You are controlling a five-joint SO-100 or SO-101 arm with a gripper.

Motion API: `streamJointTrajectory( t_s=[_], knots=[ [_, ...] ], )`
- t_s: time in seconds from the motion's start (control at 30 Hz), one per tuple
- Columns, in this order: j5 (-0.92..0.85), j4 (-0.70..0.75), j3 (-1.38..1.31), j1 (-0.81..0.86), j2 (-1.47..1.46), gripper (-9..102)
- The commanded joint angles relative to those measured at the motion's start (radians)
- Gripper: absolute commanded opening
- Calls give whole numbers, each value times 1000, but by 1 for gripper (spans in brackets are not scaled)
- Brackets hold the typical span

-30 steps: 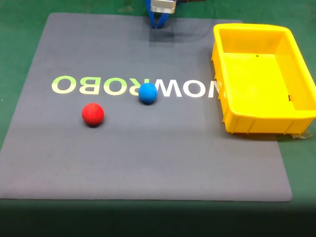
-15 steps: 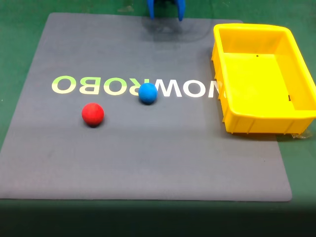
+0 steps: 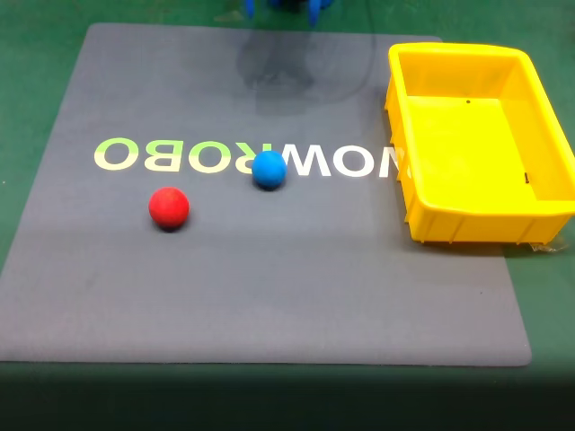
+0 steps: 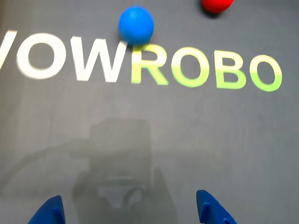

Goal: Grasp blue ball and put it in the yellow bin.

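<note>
The blue ball [image 3: 269, 169] lies on the grey mat, on the white and green lettering; in the wrist view the blue ball [image 4: 136, 25] sits near the top edge. At the right of the fixed view stands the yellow bin [image 3: 476, 144], with nothing in it. My gripper [image 3: 281, 11] hangs at the top edge of the fixed view, well behind the ball, its blue fingers spread apart. In the wrist view the gripper [image 4: 131, 212] is open, its two blue fingertips [image 4: 49, 212] in the bottom corners, nothing between them.
A red ball [image 3: 169, 207] rests left of and nearer than the blue one; the red ball [image 4: 216, 3] is cut by the wrist view's top edge. The grey mat [image 3: 269, 287] lies on a green table [image 3: 27, 108]. The gripper's shadow falls on the mat.
My gripper has gone from shut to open and has drawn up toward the top edge of the fixed view. Both balls and the bin stay put.
</note>
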Motion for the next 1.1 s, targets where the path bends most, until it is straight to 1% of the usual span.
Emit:
streamJointTrajectory(
  t_s=[0.0,0.3,0.6,0.8,1.07],
  knots=[
    [32,-61,-179,23,-195,33],
    [83,-143,-492,15,-624,32],
    [141,-158,-782,-20,-976,32],
    [144,-158,-940,-66,-1154,32],
    [156,-160,-1068,-97,-1289,32]
  ],
)
